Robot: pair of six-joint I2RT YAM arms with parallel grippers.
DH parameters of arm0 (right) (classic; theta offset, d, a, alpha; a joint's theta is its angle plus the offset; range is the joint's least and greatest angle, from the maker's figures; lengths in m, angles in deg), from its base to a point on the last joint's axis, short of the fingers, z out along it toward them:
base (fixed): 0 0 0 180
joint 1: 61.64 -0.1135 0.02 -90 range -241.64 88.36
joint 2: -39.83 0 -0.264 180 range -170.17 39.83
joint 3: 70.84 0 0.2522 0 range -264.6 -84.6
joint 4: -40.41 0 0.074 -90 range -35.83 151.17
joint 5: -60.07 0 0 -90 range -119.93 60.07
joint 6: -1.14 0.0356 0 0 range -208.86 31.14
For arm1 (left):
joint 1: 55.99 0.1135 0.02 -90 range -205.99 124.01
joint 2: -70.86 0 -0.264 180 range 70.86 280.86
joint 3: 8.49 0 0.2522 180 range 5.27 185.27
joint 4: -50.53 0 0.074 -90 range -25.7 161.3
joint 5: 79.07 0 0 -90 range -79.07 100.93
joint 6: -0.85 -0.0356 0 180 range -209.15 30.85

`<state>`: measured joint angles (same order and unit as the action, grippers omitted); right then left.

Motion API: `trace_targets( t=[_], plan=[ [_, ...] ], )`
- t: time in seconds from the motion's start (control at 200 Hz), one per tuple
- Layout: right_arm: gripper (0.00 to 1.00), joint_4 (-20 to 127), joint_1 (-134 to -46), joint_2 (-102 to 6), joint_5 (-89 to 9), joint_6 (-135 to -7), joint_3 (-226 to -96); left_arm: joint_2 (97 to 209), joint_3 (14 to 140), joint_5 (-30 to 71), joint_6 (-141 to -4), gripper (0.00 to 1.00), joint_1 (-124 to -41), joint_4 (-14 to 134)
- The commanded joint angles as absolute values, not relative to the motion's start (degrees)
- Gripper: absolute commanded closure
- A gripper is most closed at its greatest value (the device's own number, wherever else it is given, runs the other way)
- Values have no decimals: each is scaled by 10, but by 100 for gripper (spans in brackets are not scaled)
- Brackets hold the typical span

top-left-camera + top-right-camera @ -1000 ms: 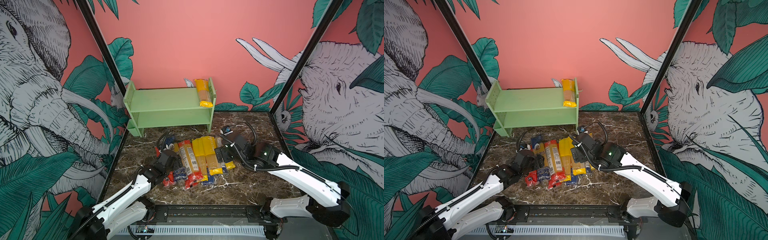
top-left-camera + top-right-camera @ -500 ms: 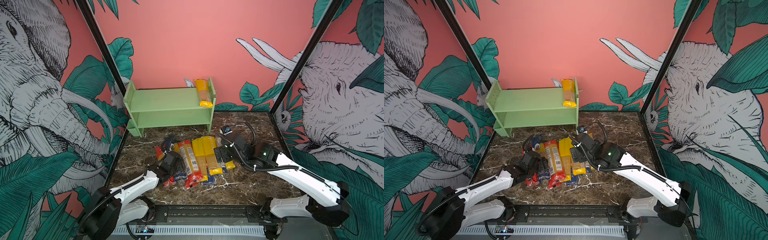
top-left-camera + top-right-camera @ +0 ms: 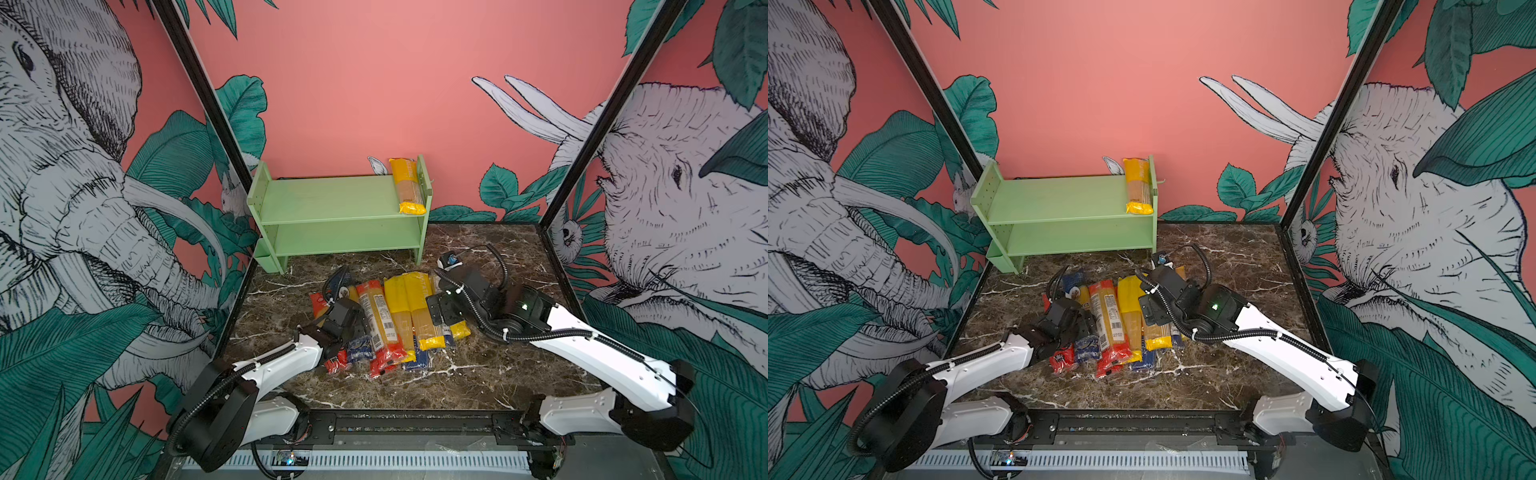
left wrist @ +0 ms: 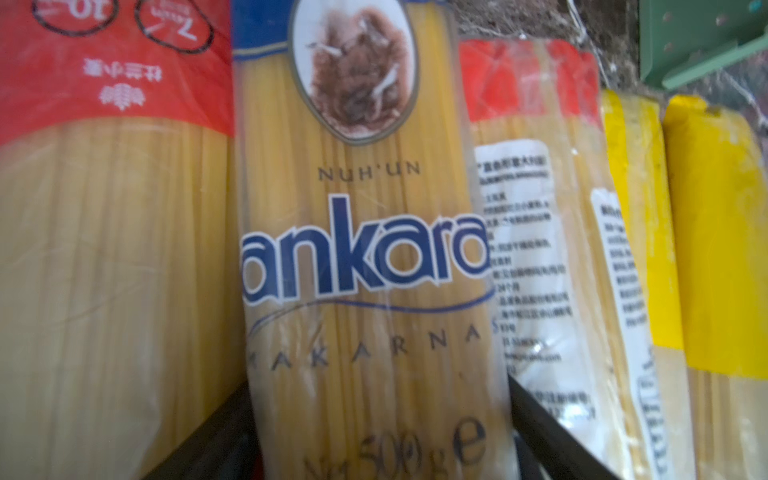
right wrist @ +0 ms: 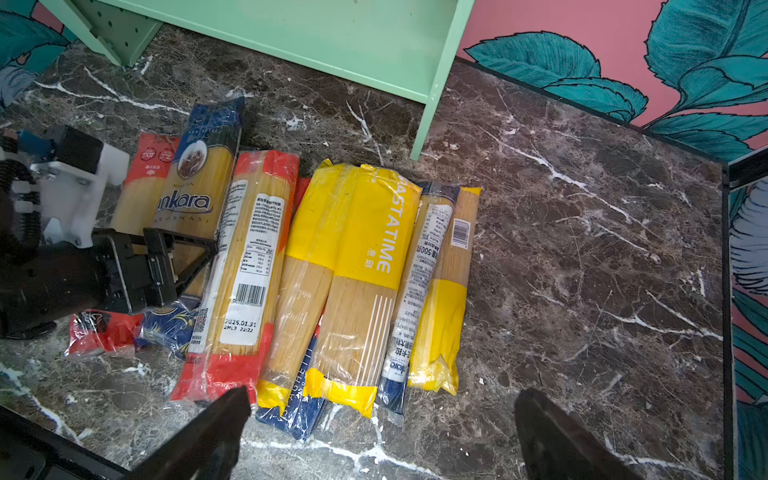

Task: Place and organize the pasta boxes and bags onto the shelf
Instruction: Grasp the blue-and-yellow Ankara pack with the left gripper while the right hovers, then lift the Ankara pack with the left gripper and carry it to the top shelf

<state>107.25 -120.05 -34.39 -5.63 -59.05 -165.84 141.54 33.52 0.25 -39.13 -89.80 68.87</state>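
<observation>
Several long spaghetti packs lie side by side on the marble floor in front of the green shelf (image 3: 332,199) (image 3: 1059,203) (image 5: 332,37). One yellow pack (image 3: 408,187) (image 3: 1138,187) lies on the top board's right end. My left gripper (image 3: 359,320) (image 3: 1084,322) (image 4: 377,380) is low over the pile's left side, its open fingers standing against both long sides of the blue-ended Ankara pack (image 4: 365,249) (image 5: 199,183). My right gripper (image 3: 440,316) (image 3: 1152,311) (image 5: 384,390) hovers wide open above the near ends of the yellow Pastatime packs (image 5: 365,249), holding nothing.
A red-ended pack with a white label (image 5: 245,270) (image 3: 380,324) lies between the Ankara and the yellow ones. Dark-blue packs (image 5: 299,415) lie underneath. Bare marble (image 5: 582,270) stretches right of the pile. Patterned walls and black posts (image 3: 582,166) close in the sides.
The left arm has dropped and pushed its gripper onto the pile's left side, over the Ankara pack, and its jaws have narrowed a little. The right arm has stayed still.
</observation>
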Motion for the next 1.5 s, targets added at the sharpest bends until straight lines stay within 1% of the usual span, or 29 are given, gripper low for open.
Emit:
trace_targets(
  t=[0.0,0.055,0.14,0.19,0.37,0.42,0.585,0.695,1.055,1.305,1.495],
  plan=[
    [1,1069,-1204,-349,-56,-588,-1670,1432,348,13,-394,26,-891,688],
    [1,1070,-1204,-349,-55,-589,-1671,1436,352,16,-397,33,-890,688],
    [1,1071,-1204,-351,-53,-591,-1672,1433,355,20,-401,49,-890,693],
    [1,1071,-1204,-351,-53,-591,-1674,1425,355,18,-404,55,-890,698],
    [1,1069,-1204,-356,-52,-595,-1677,1377,365,2,-426,71,-890,748],
    [1,1066,-1204,-359,-54,-596,-1678,1359,370,-6,-434,74,-890,768],
    [1,1058,-1204,-365,-59,-599,-1679,1294,388,-25,-455,90,-890,826],
    [1,1053,-1204,-366,-64,-599,-1679,1261,398,-16,-469,100,-890,849],
    [1,1043,-1204,-354,-74,-599,-1678,1178,458,17,-486,100,-889,959],
    [1,1042,-1204,-355,-83,-603,-1695,1111,517,-2,-509,100,-889,1054],
    [1,1033,-1204,-355,-94,-609,-1707,1085,603,-20,-534,100,-890,1125]
  ],
)
